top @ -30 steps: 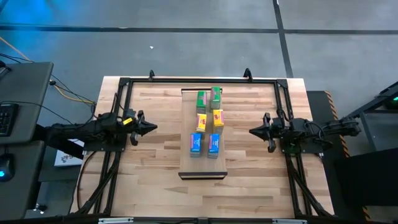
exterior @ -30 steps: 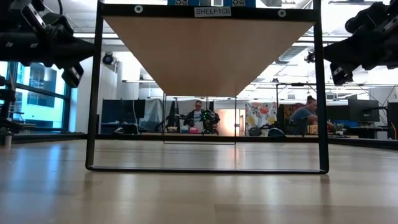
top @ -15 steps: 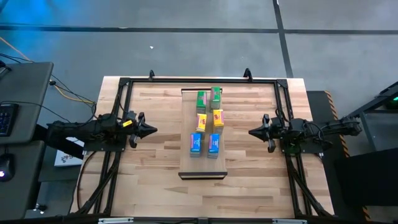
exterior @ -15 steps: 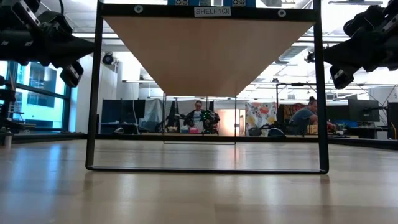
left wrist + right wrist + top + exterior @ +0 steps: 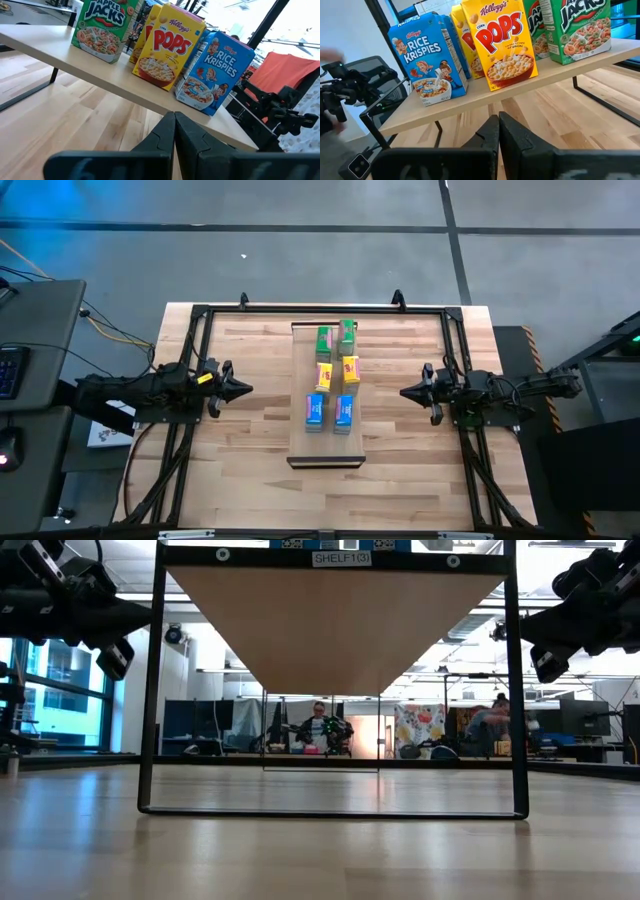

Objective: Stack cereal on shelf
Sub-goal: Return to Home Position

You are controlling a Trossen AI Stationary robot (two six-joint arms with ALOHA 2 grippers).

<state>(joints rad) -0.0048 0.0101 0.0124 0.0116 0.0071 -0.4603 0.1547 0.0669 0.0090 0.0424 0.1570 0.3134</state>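
Six small cereal boxes stand upright on their bottoms in two rows on the light-wood shelf (image 5: pixel 326 446): two green (image 5: pixel 336 338), two yellow (image 5: pixel 337 372), two blue (image 5: pixel 329 412). The left wrist view shows green (image 5: pixel 102 27), yellow (image 5: pixel 169 46) and blue (image 5: pixel 215 72) fronts; the right wrist view shows blue (image 5: pixel 430 57), yellow (image 5: pixel 504 42), green (image 5: pixel 577 27). My left gripper (image 5: pixel 245 387) hovers shut, left of the shelf. My right gripper (image 5: pixel 404 392) hovers shut, right of it. Neither touches a box.
The shelf board sits raised on a black metal frame (image 5: pixel 152 690) above the butcher-block table (image 5: pixel 250 460); a label reads SHELF1(3) (image 5: pixel 341 558). Black frame rails (image 5: pixel 190 350) run along the table's sides. Bare wood lies near and beside the shelf. People sit in the room beyond.
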